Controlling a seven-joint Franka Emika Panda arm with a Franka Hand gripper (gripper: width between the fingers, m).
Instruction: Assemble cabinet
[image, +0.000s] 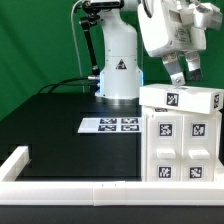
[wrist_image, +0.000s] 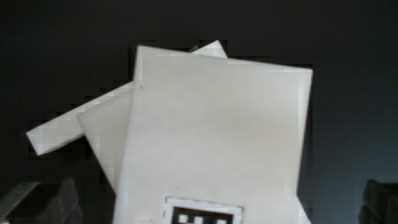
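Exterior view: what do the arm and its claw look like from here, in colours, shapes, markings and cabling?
The arm is glossy white with rounded, bulging segments on a wide round base, and a black triangular mark shows on its lower body. Black parts sit at its top joint. A thin dark cable trails from the base across the black table. The claw has a white, blocky housing with silver fingers.

One cabinet, one marker board, one border rail, one arm.
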